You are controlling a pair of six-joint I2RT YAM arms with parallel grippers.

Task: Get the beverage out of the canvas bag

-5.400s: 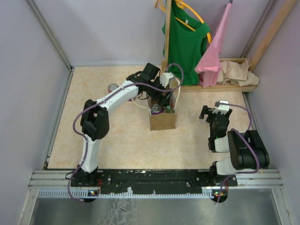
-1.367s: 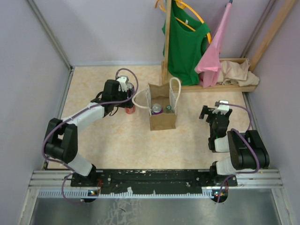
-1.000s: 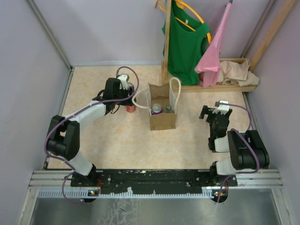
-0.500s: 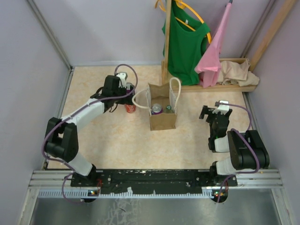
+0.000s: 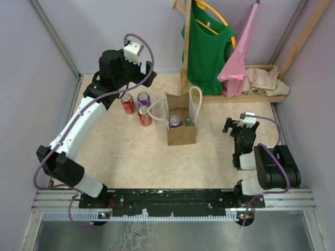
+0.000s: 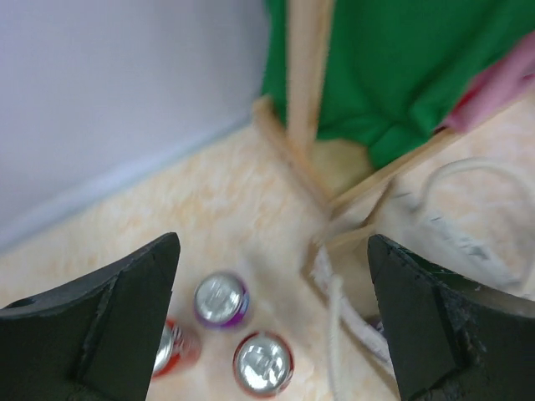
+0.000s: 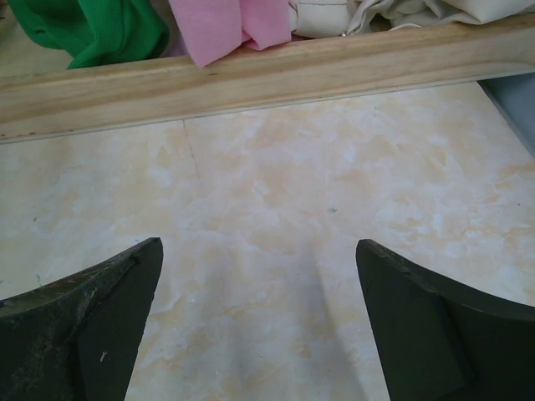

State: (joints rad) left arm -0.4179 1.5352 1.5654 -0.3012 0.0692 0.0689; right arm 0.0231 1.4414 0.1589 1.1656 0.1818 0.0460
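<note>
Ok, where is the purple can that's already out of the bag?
Top view: the purple can stands left of the canvas bag, a red can on its left and another red can just nearer the arms.

Three cans are standing on the table, one more can and a bottle sitting in one canvas bag, two garments hanging behind.

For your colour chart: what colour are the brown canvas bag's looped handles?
White looped handles, clearest in top external view.
</note>
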